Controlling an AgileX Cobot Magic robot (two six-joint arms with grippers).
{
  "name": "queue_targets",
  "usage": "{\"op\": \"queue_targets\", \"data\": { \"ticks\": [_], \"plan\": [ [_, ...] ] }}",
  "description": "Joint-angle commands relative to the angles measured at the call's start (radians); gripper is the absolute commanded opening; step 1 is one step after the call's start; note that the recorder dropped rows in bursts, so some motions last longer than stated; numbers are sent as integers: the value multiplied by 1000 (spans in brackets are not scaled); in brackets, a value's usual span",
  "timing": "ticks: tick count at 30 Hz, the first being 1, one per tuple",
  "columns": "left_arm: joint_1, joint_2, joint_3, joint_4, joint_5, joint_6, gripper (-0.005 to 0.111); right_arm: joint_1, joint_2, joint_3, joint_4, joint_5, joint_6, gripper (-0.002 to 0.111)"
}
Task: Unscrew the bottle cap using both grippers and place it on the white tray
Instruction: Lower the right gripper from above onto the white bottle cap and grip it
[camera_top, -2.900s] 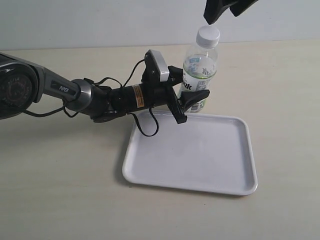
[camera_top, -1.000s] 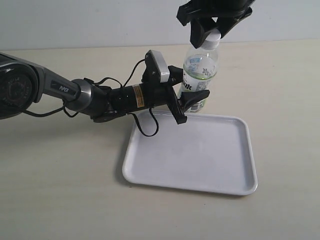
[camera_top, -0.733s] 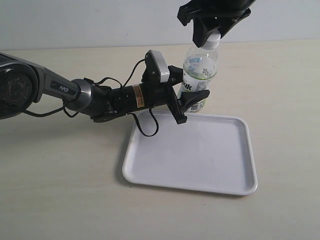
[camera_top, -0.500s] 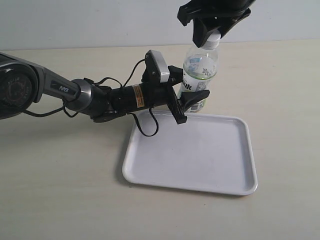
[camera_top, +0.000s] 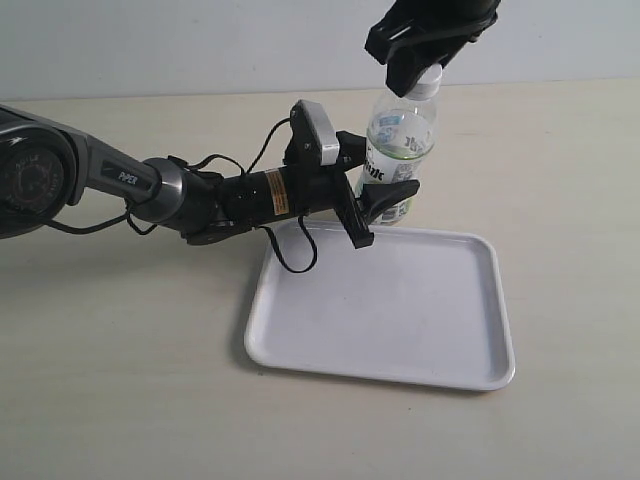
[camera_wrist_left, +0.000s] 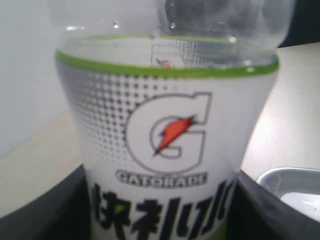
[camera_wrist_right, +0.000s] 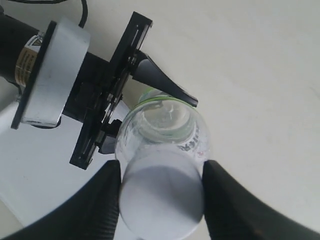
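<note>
Pale desk (camera_top: 120, 380): bottle (camera_top: 402, 135) just beside white tray (camera_top: 400, 310), unscrewing in hand.
Bottle is clamped by left end effector (camera_top: 385, 172), bottle cap (camera_wrist_right: 162, 197) by right end effector (camera_top: 424, 62); twisting, then lifting, is judged needed next.

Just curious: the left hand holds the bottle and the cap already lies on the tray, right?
Not quite: the cap is on the bottle, between the right hand's fingers, as the right wrist view shows. The left hand does hold the bottle.
</note>
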Motion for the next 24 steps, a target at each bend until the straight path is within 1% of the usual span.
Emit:
{"op": "queue_targets", "data": {
  "ticks": [1,7,10,12,17,24],
  "plan": [
    [-2,-15,-6,-4,10,2,0,1,-3,-7,6,-1,-61,0],
    [-2,-15,-6,-4,10,-10,0,1,-3,-7,9,-1,-95,0],
    [-2,-15,-6,-35,10,-82,0,1,-3,-7,9,-1,-143,0],
    [-2,-15,-6,-45,10,-95,0,1,-3,-7,9,-1,-171,0],
    [-2,-15,-6,-45,10,-100,0,1,-3,-7,9,-1,-236,0],
    [-2,-15,-6,-45,10,-100,0,1,-3,-7,6,-1,-380,0]
  ]
}}
